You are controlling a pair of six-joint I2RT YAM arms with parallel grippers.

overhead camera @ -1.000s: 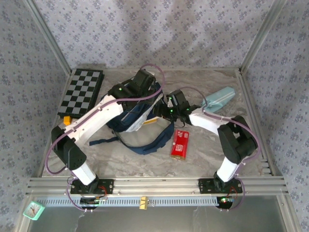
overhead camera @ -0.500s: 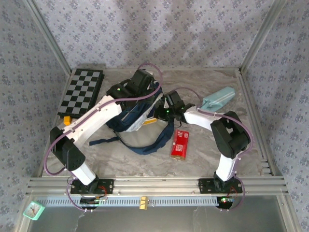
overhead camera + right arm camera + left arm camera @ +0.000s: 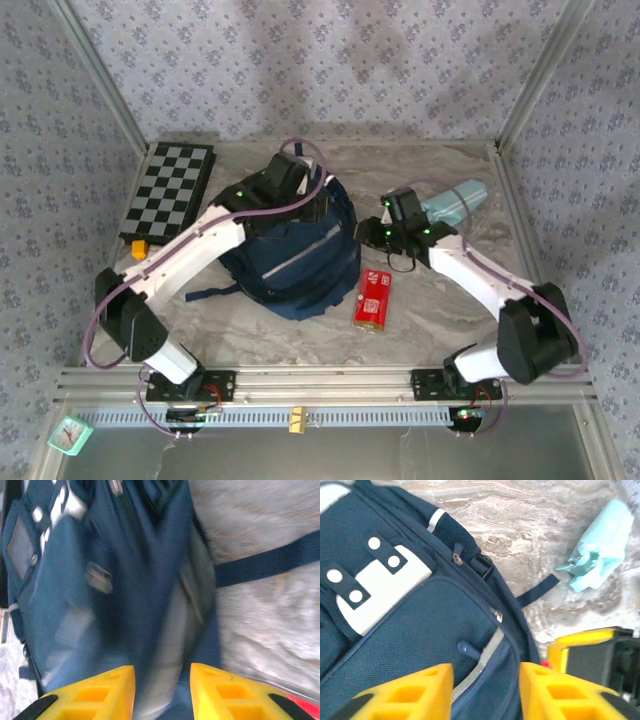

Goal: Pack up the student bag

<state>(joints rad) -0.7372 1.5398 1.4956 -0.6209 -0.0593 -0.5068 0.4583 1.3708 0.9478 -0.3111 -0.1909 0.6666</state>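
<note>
Gap showed between jaws of left pincer [image 3: 485, 674], nothing clamped; student bag [image 3: 415, 630] lay flat directly beneath, front pocket up. Likewise apart and empty, right pincer [image 3: 162, 674] hung over the bag's side, both probably placed to work a zip. Beyond the left pincer: pencil case [image 3: 602, 545] on surface [image 3: 530, 540], unpacked.

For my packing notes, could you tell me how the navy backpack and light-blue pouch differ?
The backpack is navy and far larger; the pouch is pale blue and small. The backpack lies mid-table; the pouch lies near the far right edge. Both rest on the table.
</note>
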